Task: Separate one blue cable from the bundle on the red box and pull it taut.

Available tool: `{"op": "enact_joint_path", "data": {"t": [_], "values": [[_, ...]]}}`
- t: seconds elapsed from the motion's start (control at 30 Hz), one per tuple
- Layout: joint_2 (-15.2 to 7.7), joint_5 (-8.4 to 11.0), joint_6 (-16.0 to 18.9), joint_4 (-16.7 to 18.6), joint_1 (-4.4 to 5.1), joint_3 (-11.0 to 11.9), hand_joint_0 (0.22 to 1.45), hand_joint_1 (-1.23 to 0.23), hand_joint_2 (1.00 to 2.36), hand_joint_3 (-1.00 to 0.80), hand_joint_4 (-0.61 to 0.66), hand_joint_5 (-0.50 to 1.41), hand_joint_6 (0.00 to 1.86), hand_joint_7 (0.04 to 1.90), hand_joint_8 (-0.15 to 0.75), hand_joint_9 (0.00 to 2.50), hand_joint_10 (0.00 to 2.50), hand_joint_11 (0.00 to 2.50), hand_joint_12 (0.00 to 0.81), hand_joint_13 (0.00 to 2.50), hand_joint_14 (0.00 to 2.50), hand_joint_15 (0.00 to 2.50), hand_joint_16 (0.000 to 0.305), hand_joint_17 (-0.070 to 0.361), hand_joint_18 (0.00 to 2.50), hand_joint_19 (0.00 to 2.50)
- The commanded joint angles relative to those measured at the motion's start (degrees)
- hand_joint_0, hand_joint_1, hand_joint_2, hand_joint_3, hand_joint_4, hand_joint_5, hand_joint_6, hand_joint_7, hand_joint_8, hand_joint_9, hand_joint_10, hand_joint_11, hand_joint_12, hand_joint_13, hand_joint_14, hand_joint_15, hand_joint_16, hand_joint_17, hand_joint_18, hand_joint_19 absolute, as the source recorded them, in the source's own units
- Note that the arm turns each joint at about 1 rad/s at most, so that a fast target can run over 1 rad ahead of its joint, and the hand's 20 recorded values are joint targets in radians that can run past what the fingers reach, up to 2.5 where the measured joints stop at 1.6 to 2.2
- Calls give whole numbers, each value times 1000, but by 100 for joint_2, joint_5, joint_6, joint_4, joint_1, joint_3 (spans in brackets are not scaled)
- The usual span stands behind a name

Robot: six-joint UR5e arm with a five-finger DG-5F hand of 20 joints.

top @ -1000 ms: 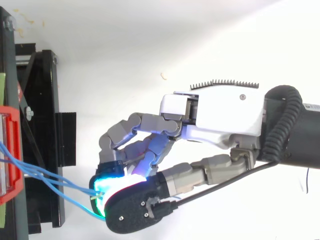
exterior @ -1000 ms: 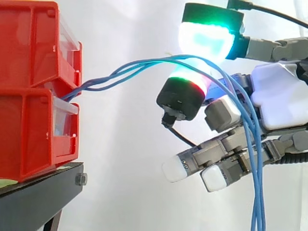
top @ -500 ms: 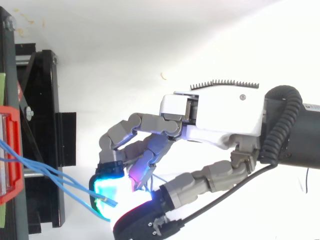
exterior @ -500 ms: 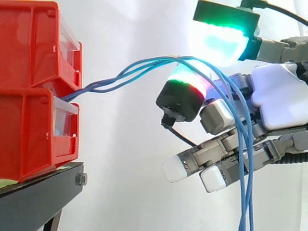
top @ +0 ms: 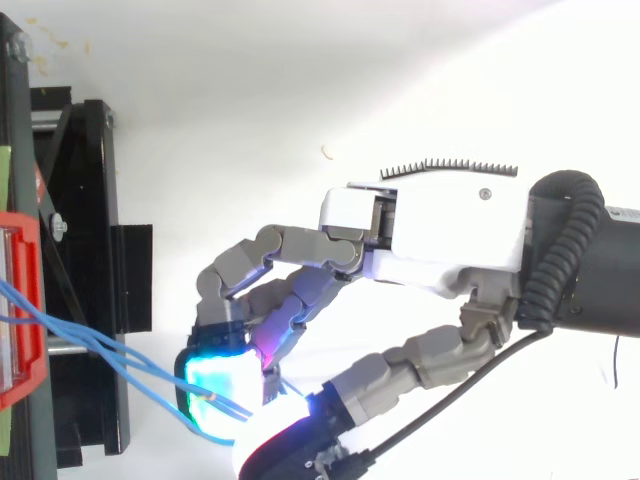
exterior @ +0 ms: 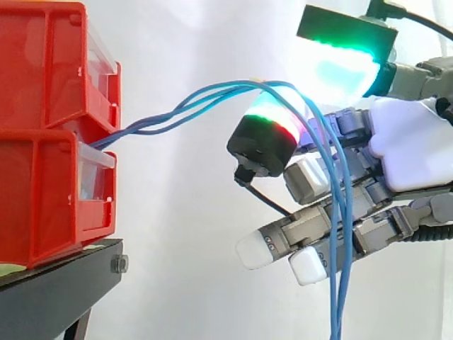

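My hand (exterior: 410, 152) is half bent but clamps nothing. In the side view its thumb (exterior: 343, 71), glowing green and cyan, stands above the upper finger (exterior: 267, 134) with a clear gap between them, so there is no pinch. The blue cables (exterior: 205, 99) only lie over that bent finger like over a hook. I think this is the reason for the pose: the finger carries the bundle from below, and the raised thumb leaves room to sort the strands. From the finger the cables fall down in front of the lower fingers and leave the picture at the bottom, hanging loose. To the other side they rise in a soft arc and then go down to the red boxes (exterior: 42, 198), where they come out of the slot between the upper and the lower one. The boxes sit on the black stand (exterior: 56, 290), well apart from the hand. From above I see the strands (top: 100, 345) reach the glowing pads close together. In my judgement no single cable is separated yet, and none is taut, because all of them share the same curve. I would need to take one strand alone between thumb and finger before pulling away from the boxes.
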Motion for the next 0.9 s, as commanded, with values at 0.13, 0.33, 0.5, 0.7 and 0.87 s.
{"op": "enact_joint_path", "data": {"t": [0.13,0.33,0.5,0.7,0.87], "values": [[2,0,9,0,-6,3,805,-994,1009,-403,-112,-176,861,1165,275,887,17,685,361,490,5,175,51,116,486,369],[2,0,0,0,-6,3,779,-976,1000,-500,6,-181,867,1050,272,892,17,684,358,504,7,165,51,116,524,357],[-7,0,0,0,2,-6,546,-800,1000,-500,59,-117,804,1121,298,1029,18,696,368,543,8,217,53,119,519,451],[2,0,0,0,2,-6,564,-638,1000,-500,26,-91,766,1163,299,1096,18,685,372,570,7,227,52,117,500,480],[2,0,0,0,2,3,594,-700,1006,-415,42,-88,763,1170,305,1099,17,697,369,579,7,238,51,115,515,480]]}}
